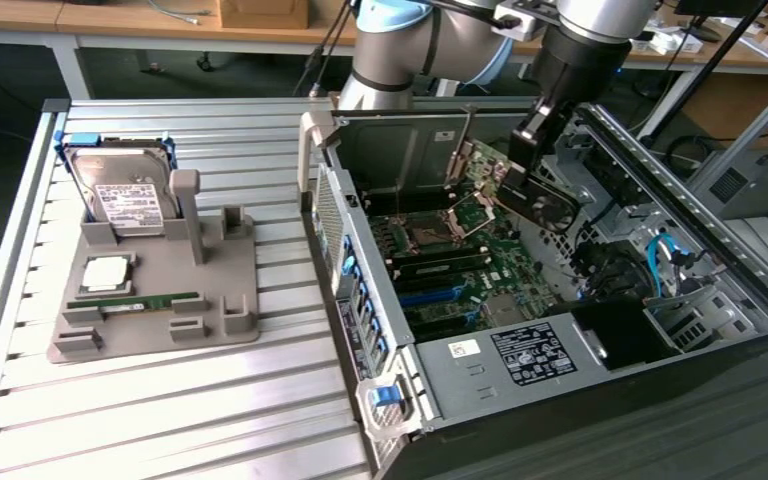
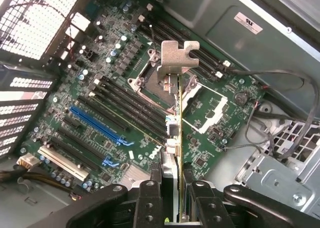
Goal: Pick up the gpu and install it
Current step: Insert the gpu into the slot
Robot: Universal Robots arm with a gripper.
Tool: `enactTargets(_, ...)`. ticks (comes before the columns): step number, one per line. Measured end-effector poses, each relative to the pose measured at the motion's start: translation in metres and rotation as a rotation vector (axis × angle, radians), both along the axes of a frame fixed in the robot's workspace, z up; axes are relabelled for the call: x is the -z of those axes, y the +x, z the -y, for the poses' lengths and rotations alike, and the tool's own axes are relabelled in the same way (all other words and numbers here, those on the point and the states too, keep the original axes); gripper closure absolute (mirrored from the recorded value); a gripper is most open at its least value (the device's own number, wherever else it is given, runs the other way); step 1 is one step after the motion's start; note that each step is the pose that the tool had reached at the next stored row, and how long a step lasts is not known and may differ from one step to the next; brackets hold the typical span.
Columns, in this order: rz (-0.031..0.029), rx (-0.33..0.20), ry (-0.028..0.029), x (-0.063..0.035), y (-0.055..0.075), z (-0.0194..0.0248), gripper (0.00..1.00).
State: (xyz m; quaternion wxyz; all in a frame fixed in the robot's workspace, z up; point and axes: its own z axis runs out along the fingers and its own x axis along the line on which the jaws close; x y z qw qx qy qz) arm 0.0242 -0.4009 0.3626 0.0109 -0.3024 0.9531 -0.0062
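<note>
Claw was clamped on the gpu, card edge-on, long axis running straight out from the fingers, hovering over the motherboard inside the case. In the exterior view the blue slots sat around 7 o'clock from it. Tray at 9 o'clock held the hard drive and memory stick.

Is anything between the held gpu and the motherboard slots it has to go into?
Nothing visible. The gripper holds the gpu edge-on above the motherboard, and the slots beneath look bare. The loose cables lie off to one side of the card.
</note>
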Motion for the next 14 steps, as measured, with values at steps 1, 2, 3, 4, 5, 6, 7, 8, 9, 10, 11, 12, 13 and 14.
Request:
enactTargets(1,0.0,-0.009,-0.0001,0.0,0.0,0.0,0.73)
enactTargets(2,0.0,-0.014,0.0,0.0,0.0,0.0,0.73)
enactTargets(3,0.0,-0.019,0.0,0.0,0.0,0.0,0.73)
enactTargets(4,0.0,-0.024,0.0,0.0,0.0,0.0,0.73)
enactTargets(5,0.0,-0.029,0.0,0.0,0.0,0.0,0.73)
enactTargets(6,0.0,-0.035,0.0,0.0,0.0,0.0,0.73)
enactTargets(7,0.0,-0.041,0.0,0.0,0.0,0.0,0.73)
enactTargets(8,0.0,-0.048,0.0,0.0,0.0,0.0,0.73)
enactTargets(9,0.0,-0.053,0.0,0.0,0.0,0.0,0.73)
enactTargets(10,0.0,-0.058,-0.0001,0.0,0.0,0.0,0.73)
enactTargets(11,0.0,-0.063,0.0,0.0,0.0,0.0,0.73)
enactTargets(12,0.0,-0.069,0.0,0.0,0.0,0.0,0.73)
enactTargets(13,0.0,-0.074,0.0,0.0,0.0,0.0,0.73)
enactTargets(14,0.0,-0.085,0.0,0.0,0.0,0.0,0.73)
